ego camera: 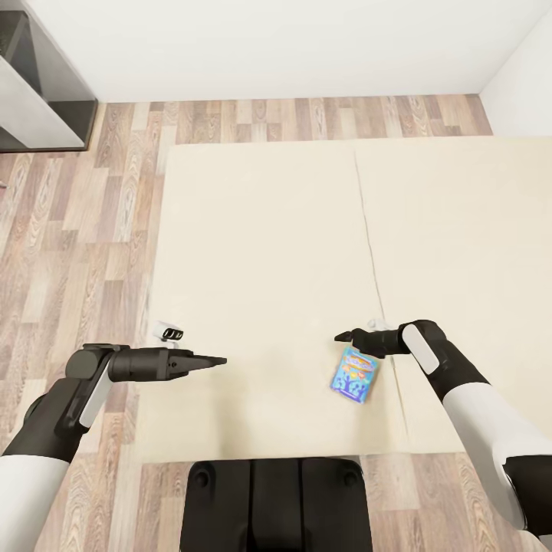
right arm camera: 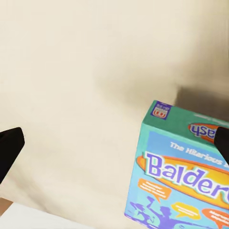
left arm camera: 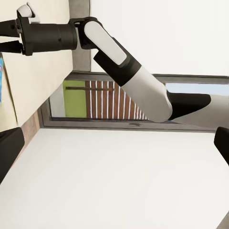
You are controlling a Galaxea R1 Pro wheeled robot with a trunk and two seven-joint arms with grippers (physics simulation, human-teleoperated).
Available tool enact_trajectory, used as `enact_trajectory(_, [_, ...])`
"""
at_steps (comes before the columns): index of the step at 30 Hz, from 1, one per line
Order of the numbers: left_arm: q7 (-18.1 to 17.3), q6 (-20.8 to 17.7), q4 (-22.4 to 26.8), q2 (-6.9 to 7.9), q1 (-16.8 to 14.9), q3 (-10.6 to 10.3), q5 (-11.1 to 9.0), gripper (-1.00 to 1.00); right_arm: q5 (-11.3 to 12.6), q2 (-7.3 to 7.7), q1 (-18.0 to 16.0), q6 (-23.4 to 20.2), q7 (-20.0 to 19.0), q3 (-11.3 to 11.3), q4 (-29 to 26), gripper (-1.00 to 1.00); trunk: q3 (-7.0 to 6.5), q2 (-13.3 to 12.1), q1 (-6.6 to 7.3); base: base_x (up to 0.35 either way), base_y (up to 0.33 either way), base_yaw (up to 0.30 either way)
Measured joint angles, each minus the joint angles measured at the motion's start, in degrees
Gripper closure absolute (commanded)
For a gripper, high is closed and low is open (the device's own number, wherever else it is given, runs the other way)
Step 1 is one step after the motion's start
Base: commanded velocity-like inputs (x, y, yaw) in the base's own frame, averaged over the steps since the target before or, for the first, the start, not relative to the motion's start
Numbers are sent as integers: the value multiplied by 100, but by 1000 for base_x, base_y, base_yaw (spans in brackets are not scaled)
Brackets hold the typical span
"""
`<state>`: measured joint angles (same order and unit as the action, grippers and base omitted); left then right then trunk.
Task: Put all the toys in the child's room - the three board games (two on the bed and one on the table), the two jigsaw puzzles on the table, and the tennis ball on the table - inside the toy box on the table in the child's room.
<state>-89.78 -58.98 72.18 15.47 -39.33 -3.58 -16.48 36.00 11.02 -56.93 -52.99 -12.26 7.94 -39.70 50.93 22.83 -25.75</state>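
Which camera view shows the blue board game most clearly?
The right wrist view: the blue board game is close, its print readable. The head view shows it whole but small on the bed; the left wrist view shows an edge.

Head view above bed [ego camera: 261,253]; right wrist view close on it.

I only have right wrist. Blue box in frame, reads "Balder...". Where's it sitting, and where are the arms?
Observer: The board game lies flat on the bed, near its front edge, just below the right gripper.
Operator: Is it gripped?
Observer: No. The right gripper is open, beside the box and not around it.
Operator: Left arm?
Observer: The left gripper hangs over the bed's left part, carrying nothing, well apart from the box.
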Motion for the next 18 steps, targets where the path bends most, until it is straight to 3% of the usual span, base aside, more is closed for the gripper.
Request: enact_trajectory(18, [-1,0,-1,3,6,0,0,-100,9,30,-8,18,22,-14,-1,-100,0,0,0,-2,11,0])
